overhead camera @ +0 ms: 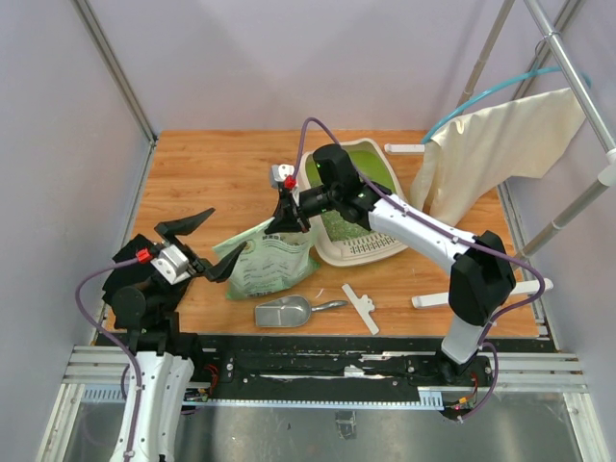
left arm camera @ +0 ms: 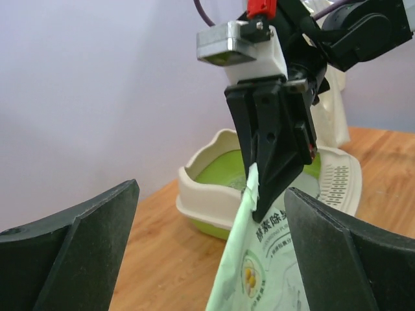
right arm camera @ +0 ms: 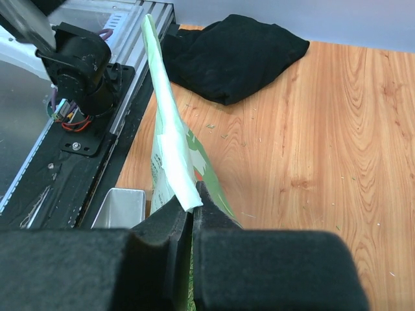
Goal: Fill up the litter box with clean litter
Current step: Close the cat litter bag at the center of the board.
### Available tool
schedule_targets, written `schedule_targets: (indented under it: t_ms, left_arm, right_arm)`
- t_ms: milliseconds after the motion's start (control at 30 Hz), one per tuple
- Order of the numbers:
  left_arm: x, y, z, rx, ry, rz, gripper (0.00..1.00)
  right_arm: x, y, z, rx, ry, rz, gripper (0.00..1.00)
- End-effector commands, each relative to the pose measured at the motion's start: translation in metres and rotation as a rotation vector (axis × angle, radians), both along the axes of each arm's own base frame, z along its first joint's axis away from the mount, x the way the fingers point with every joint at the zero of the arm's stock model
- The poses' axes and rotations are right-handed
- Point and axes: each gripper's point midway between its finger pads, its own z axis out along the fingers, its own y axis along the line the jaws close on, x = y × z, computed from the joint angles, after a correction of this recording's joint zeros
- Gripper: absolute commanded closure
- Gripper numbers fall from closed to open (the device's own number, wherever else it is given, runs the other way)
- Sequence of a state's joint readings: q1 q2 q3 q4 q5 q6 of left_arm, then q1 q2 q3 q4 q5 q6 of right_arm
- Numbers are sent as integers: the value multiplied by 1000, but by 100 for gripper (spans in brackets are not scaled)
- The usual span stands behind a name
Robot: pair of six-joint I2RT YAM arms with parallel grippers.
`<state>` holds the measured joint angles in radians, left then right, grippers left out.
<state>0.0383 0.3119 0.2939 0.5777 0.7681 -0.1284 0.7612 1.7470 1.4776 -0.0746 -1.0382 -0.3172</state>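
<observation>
The litter box (overhead camera: pixel 375 252) is sitting on the wooden table (overhead camera: pixel 221 164), toward 1 o'clock of its centre. The light green bag (overhead camera: pixel 269 265) is standing at the box's 8 o'clock. The right gripper (overhead camera: pixel 287 225) is pinching the bag's top edge, jaws clamped on the film. The left gripper (overhead camera: pixel 226 233) is hovering wide open at the bag's 9 o'clock, gripping nothing. A metal scoop (overhead camera: pixel 284 311) is lying at the bag's 6 o'clock. Clean litter (overhead camera: pixel 339 227) is lying in the box's near half.

The litter box (overhead camera: pixel 373 252) is cream-white outside and bright green inside. The litter bag (overhead camera: pixel 265 269) is pale green, printed with dark green lettering and a round emblem with yellow dots. The scoop (overhead camera: pixel 284 311) is silver. The table (overhead camera: pixel 212 173) shows orange-brown wood grain. The left gripper (overhead camera: pixel 223 236) and right gripper (overhead camera: pixel 289 226) are black.
</observation>
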Motion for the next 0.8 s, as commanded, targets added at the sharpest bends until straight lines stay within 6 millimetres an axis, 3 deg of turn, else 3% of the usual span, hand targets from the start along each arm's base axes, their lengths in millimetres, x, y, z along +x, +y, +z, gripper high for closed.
schedule_targets:
  t_ms: [0,100,133,300,500,767]
  left_arm:
    - [3,2,-9,166,53,30,1]
    - [6,-7,-16,221,201,-59,4]
    - [6,-8,-6,222,223,-72,4]
    - [8,-10,4,219,406,-108,2]
    - [13,-13,-17,216,700,-194,2]
    - [11,-26,-33,183,913,-281,12]
  right_arm:
    - [-1,5,35,76,-75,10,99]
    - [-2,4,36,79,-88,8,99]
    - [-1,3,35,76,-93,2,99]
    - [-3,0,33,71,-101,-5,99]
    - [-6,-4,37,75,-116,-3,99]
    - [-7,-8,36,60,-135,-13,99]
